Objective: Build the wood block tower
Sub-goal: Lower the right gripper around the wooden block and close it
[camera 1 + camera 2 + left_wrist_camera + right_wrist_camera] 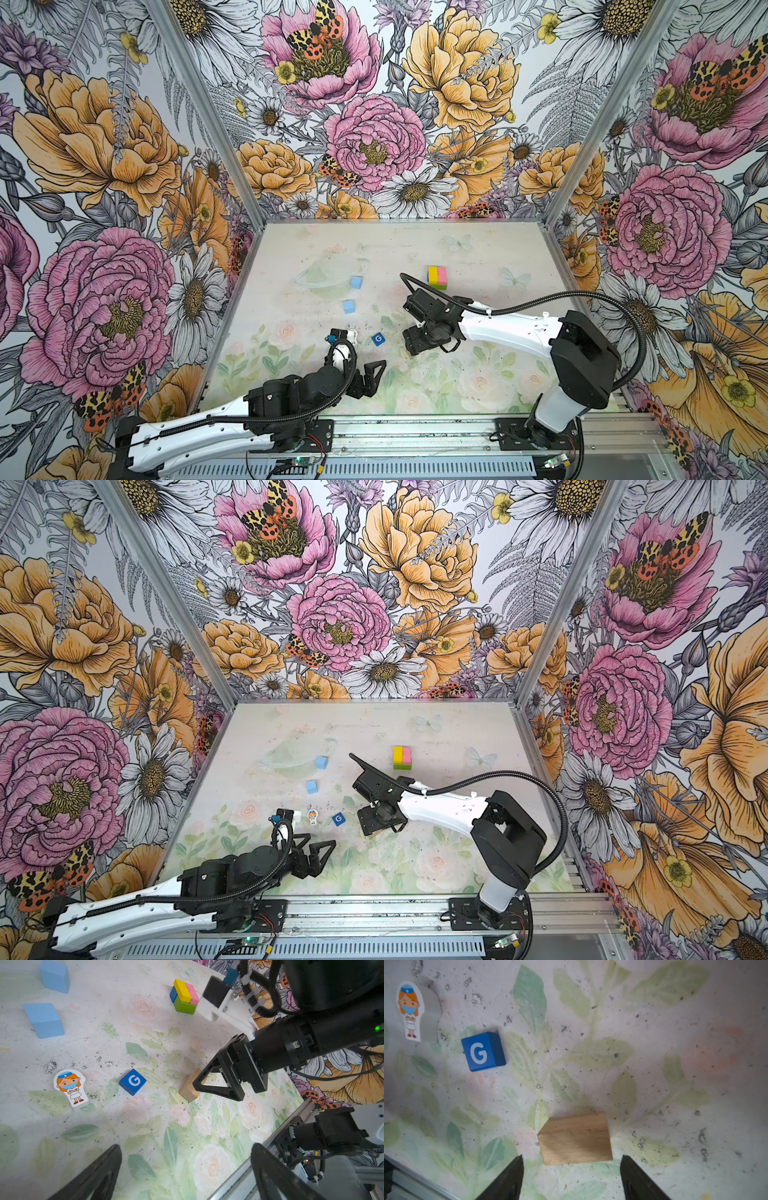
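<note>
Both top views put the tower (437, 277) (402, 757) toward the back of the table (457, 249), a little right of centre, and you have only a low start: a yellow and a pink brick side by side on green. The left wrist view also shows a dark blue piece against its side (173, 994).

By my reading you are early in the job. The tan brick (576, 1138) lies flat on the table, well apart from the tower. The right gripper (571, 1158) hangs over it with its jaws apart, one on each side and a gap to each, so nothing is gripped yet. Two light blue cubes (356, 282) (348, 306) sit loose at centre left. The G cube (339, 819) and the figure (312, 816), lying on its back, wait nearer you. The left gripper (187, 1147) is spread wide and empty near the front edge.

Your table has a pale, faded flower print, scuffed with dark specks. The walls (374, 124) on three sides carry bold peonies, daisies and moths between metal posts. Both arms mount on a rail (415, 436) along the front.
</note>
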Action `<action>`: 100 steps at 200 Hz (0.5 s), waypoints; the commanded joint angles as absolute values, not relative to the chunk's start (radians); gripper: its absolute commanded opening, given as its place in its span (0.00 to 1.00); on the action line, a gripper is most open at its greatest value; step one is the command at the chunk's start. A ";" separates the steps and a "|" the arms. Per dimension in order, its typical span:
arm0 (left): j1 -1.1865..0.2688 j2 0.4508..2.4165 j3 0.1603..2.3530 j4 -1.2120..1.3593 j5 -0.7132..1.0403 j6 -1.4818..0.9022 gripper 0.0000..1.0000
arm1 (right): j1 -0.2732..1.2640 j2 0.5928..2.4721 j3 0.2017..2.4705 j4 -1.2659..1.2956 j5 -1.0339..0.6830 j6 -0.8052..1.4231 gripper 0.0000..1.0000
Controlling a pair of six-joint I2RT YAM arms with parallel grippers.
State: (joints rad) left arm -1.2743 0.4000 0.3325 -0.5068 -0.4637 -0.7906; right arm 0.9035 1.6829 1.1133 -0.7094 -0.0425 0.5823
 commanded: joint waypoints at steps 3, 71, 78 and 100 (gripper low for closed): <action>-1.279 0.376 0.322 -0.524 -0.488 -0.802 0.98 | 0.918 1.717 1.116 -0.683 -0.039 0.565 0.76; -1.279 0.370 0.330 -0.540 -0.501 -0.802 0.98 | 0.921 1.773 1.136 -0.685 -0.024 0.551 0.77; -1.279 0.370 0.330 -0.539 -0.504 -0.801 0.98 | 0.922 1.778 1.137 -0.684 -0.022 0.552 0.76; -1.279 0.368 0.330 -0.539 -0.506 -0.799 0.98 | 0.921 1.790 1.143 -0.684 -0.013 0.551 0.76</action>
